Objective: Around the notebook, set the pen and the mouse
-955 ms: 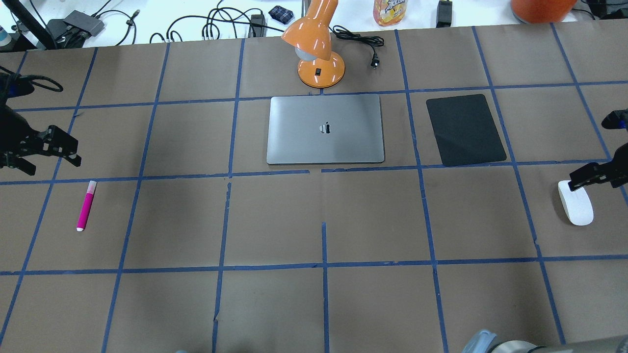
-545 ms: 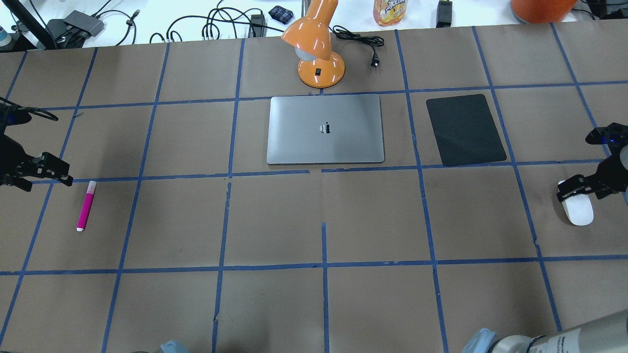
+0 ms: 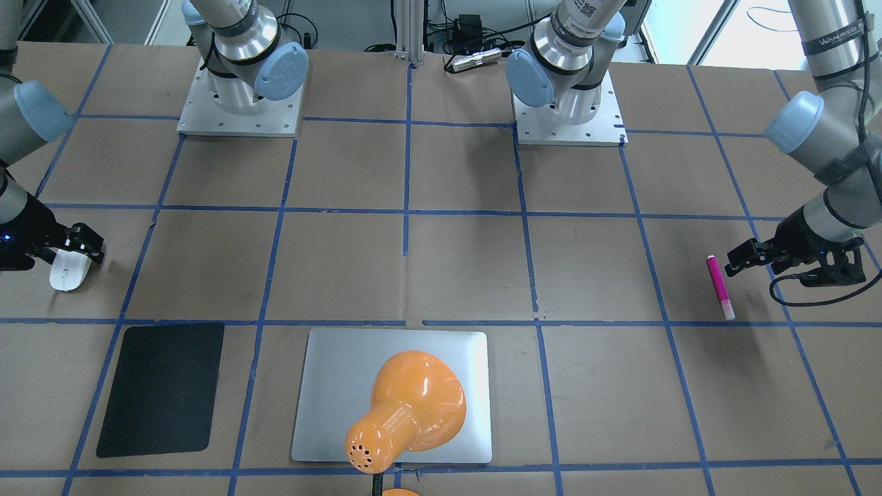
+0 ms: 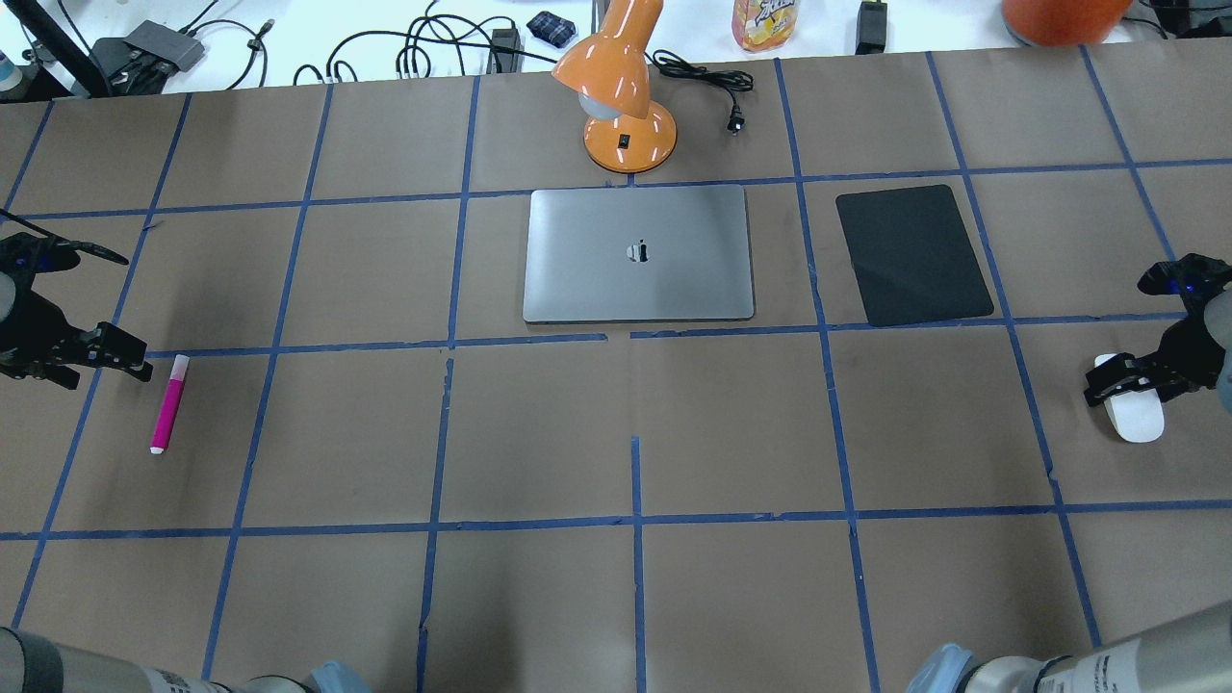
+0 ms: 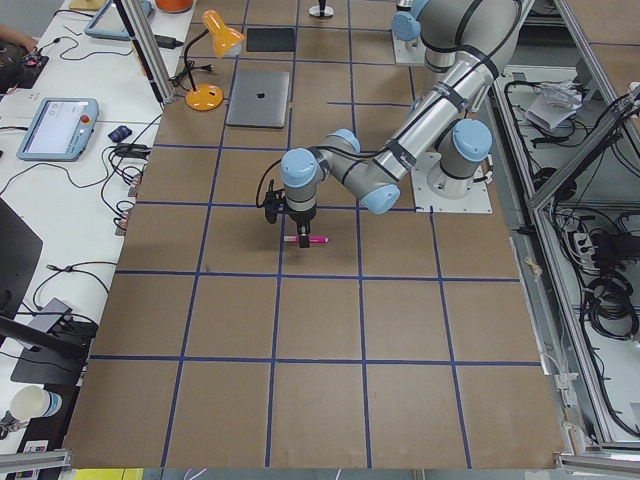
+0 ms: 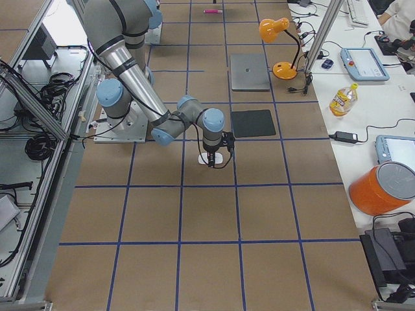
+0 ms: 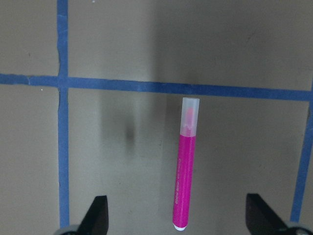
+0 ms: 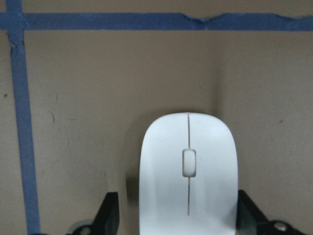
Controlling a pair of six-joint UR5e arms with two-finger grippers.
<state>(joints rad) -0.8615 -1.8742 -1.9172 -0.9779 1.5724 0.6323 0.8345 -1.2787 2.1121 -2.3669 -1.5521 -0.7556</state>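
Observation:
The pink pen (image 4: 168, 404) lies on the brown table at the left, and my left gripper (image 4: 101, 366) hangs open just above its middle. In the left wrist view the pen (image 7: 186, 169) lies between the two spread fingertips (image 7: 99, 215). The white mouse (image 4: 1133, 412) sits at the far right, and my right gripper (image 4: 1131, 380) is open over its far end. In the right wrist view the mouse (image 8: 188, 181) fills the gap between the fingers (image 8: 110, 215). The silver notebook (image 4: 638, 289) lies closed at the table's middle back.
An orange desk lamp (image 4: 626, 106) stands just behind the notebook, its plug and cord (image 4: 717, 91) beside it. A black mat (image 4: 912, 253) lies right of the notebook. Both arm bases (image 3: 241, 103) are bolted at the robot's edge of the table.
Both grippers have come toward the robot's side and lower: the left one from beyond the pen to its middle, the right one down over the mouse. Pen and mouse have not moved.

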